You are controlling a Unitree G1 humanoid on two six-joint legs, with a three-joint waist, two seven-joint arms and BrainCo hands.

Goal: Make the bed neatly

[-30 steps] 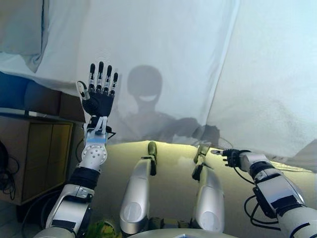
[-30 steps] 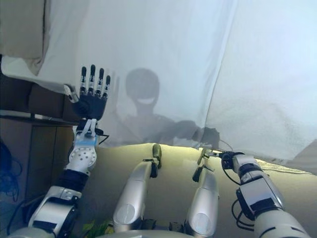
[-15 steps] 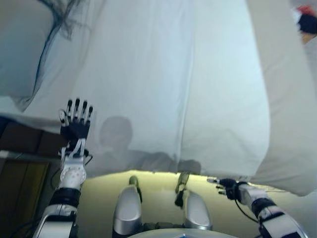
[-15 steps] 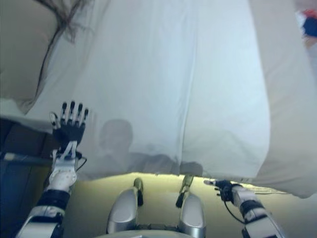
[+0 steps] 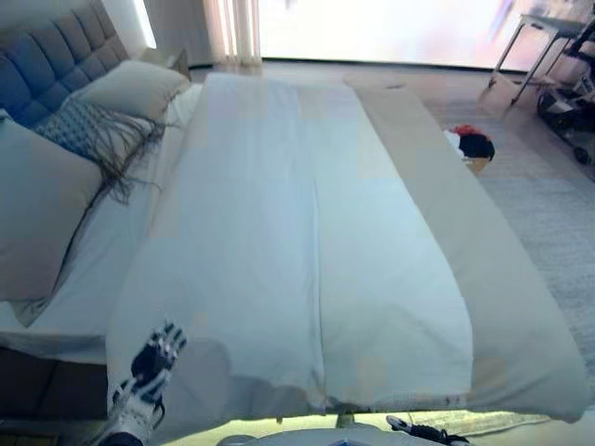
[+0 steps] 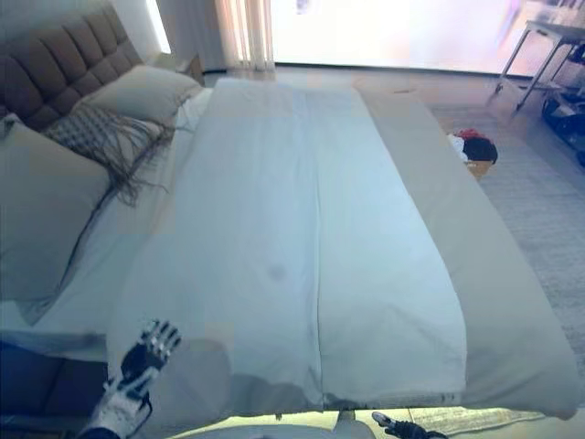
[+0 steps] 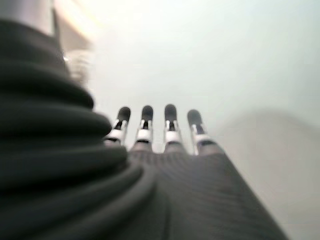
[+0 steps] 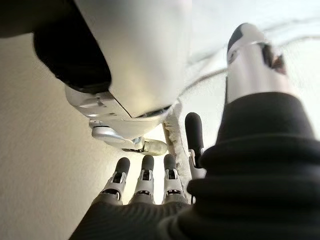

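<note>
Bed, left hand flat, fingers straight

My head cams are looking across the bed from its side, twin views a touch apart, sharing duvet, pillows and headboard. L wrist cam is peering along my left hand v. close to white cloth. R wrist cam is looking past my right hand, close up.
</note>
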